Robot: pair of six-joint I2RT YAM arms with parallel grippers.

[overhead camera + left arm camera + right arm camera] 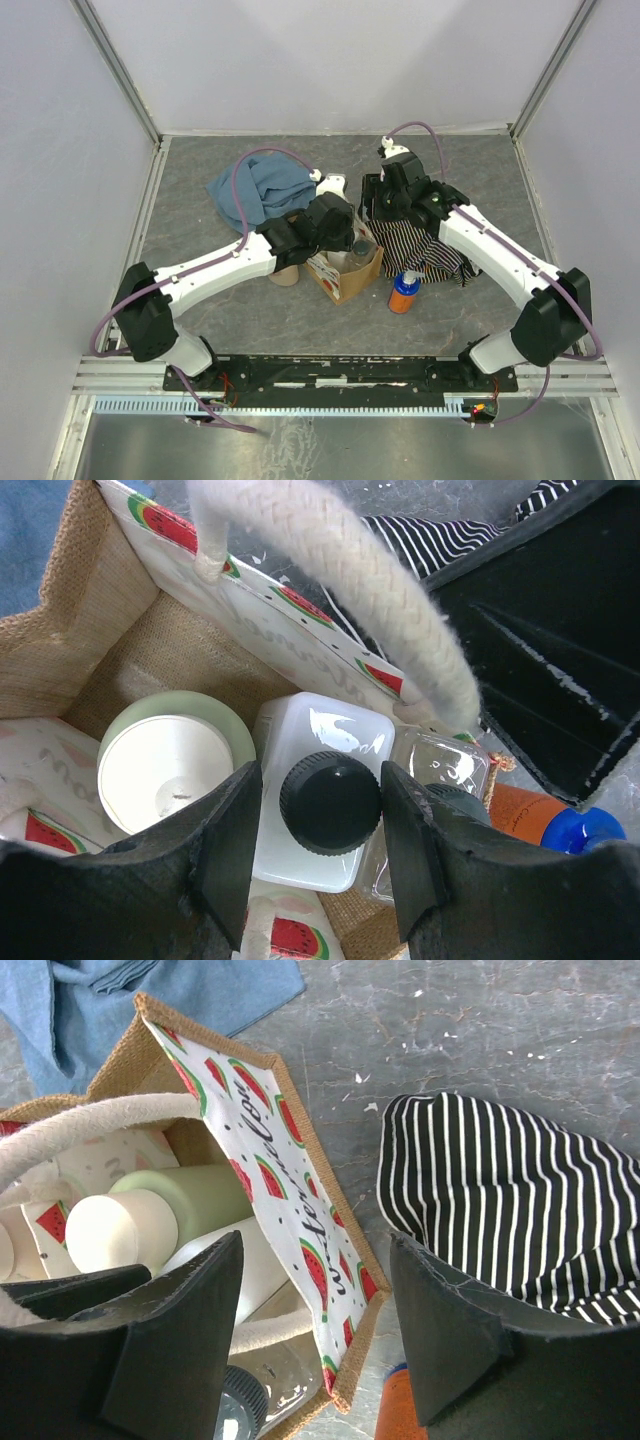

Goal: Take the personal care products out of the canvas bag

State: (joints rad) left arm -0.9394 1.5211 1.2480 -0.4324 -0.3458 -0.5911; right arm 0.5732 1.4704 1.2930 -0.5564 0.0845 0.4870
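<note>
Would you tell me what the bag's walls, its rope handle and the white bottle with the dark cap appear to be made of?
Bag walls: coarse woven jute or burlap, matte, open weave visible. Rope handle: twisted cotton-like cord, fuzzy strands. White bottle: probably plastic, with glossy highlights; its dark cap looks like ribbed plastic.

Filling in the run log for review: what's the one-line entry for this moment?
left gripper: part open at white bottle cap, in bag | right gripper: open, over bag edge | orange bottle: out on table
</note>
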